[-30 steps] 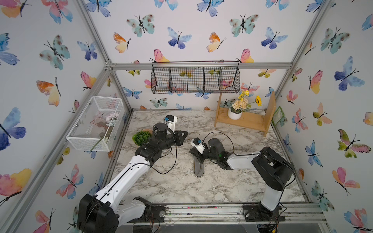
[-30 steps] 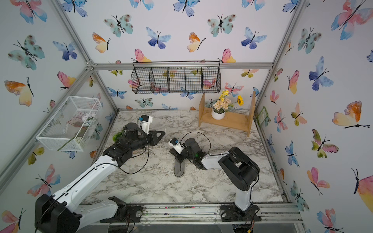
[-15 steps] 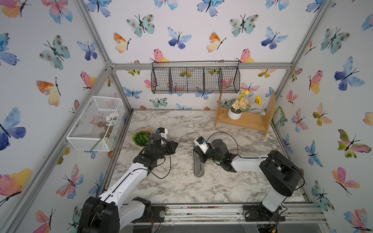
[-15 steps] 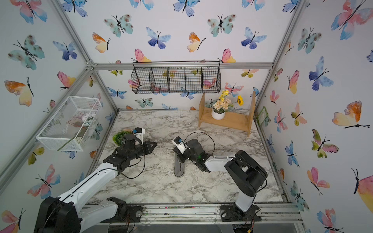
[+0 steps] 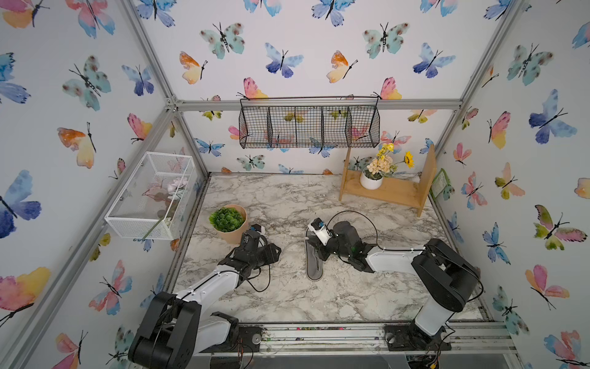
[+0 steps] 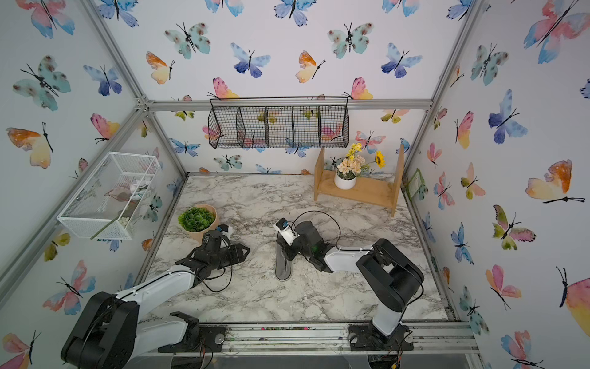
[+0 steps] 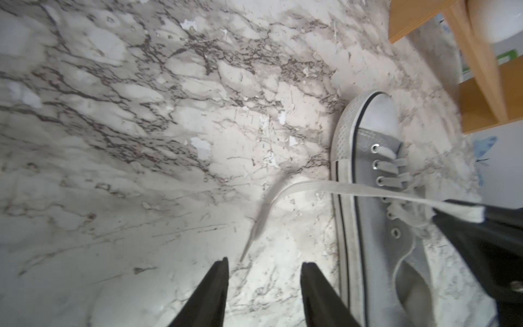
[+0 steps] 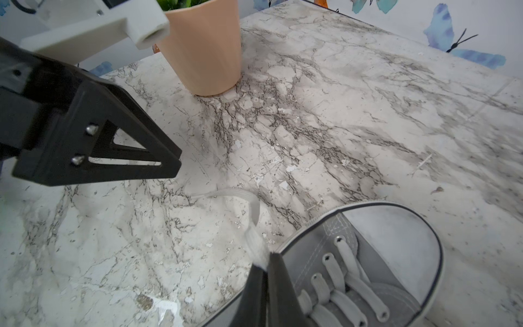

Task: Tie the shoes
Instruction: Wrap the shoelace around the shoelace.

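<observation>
Grey sneaker mid-table, laced front hidden in both top views under right gripper pinching white lace; left gripper parted, empty, lace tip blurred just ahead.

shoe: grey canvas, matt; rubber toe cap
lace: flat woven cloth
table: marble-look, scuffed
pot: matt, smooth
shelf: wood

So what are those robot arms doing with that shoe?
They're working on tying the grey sneaker. The right claw is pinched shut on the white lace, stretching it sideways off the sneaker. The left claw is open and holds nothing; the lace's loose end lies on the marble table just ahead of it. No bow shows yet.
</observation>
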`<state>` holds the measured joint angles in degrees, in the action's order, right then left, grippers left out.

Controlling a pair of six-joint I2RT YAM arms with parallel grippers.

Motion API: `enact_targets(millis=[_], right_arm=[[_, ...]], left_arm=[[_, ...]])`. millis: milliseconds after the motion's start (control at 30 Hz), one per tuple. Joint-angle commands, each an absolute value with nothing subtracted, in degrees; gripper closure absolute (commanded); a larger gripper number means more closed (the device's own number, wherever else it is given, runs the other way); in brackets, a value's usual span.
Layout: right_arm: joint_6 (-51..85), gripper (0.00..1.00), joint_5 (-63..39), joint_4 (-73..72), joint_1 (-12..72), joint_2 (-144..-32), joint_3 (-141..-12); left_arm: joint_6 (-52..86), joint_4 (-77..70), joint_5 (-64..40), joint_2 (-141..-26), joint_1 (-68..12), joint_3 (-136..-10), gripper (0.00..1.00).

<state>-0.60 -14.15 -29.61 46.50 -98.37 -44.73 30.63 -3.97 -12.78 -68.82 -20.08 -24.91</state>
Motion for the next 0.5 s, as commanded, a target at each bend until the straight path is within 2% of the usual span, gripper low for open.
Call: enact_targets(millis=[0,200,467], right_arm=[[-0.1,0.93,-12.9,-28.2,46.7,-97.8,-46.2],[-0.4,0.92,-13.4,-27.4,46.2,-97.0,-46.3],[1.7,0.92,-17.1,-29.9,44.6,-96.5,-45.8]], left_arm=[[29.3,-5.3,-7.6,-65.5,-21.3,-24.2,0.43],[19.9,-8.9,-0.5,-64.1,-30.0,-25.7,0.39],[6.2,-20.5,-5.7,-69.7,-32.5,-25.9,0.37]])
